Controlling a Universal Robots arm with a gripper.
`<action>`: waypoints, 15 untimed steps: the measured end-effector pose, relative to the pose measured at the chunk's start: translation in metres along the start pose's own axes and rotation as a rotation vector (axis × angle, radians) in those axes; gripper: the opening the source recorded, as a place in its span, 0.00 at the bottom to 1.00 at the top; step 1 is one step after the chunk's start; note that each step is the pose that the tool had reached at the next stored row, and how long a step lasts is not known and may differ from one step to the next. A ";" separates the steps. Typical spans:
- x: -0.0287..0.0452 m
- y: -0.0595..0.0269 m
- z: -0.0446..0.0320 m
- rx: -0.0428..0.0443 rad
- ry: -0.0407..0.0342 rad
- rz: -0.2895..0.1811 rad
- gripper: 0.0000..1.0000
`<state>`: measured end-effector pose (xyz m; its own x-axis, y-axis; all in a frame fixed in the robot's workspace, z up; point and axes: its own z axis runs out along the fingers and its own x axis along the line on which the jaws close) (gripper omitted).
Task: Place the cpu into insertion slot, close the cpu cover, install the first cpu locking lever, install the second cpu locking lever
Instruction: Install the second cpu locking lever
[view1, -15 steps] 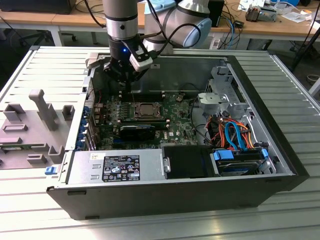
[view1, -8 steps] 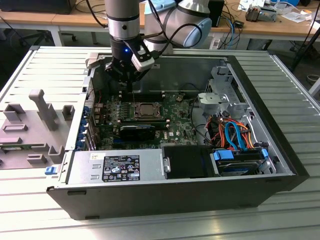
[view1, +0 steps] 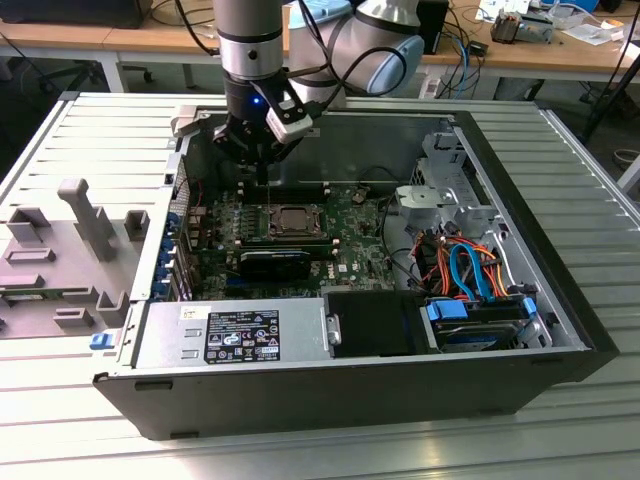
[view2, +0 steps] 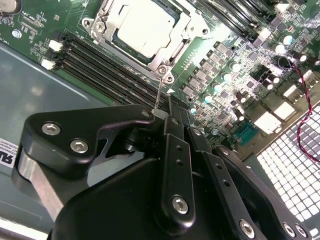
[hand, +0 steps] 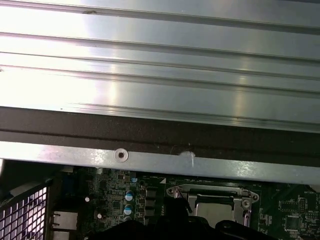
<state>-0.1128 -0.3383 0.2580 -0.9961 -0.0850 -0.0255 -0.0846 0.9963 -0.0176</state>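
Observation:
The cpu lies flat in the insertion slot on the green board, its dull silver top showing. The cpu cover is folded down around it as a silvery frame. A thin wire locking lever rises from the socket's corner to my gripper, whose black fingers are shut on its end. In the exterior view the gripper hangs inside the open case, just behind and to the left of the socket. The first wrist view shows the cover and cpu below the case wall.
The board sits inside an open computer case. A power supply is at the front, and a drive cage and coloured cables are on the exterior view's right. Black memory slots run beside the socket. A grey fixture stands outside the case.

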 end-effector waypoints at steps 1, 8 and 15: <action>-0.0002 0.0000 0.0000 0.0000 0.0000 0.000 0.11; -0.0017 -0.0001 0.0002 0.0000 -0.0001 0.000 0.11; -0.0043 -0.0004 0.0003 0.0000 0.0000 0.000 0.11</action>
<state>-0.1085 -0.3383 0.2577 -0.9960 -0.0850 -0.0256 -0.0846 0.9963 -0.0175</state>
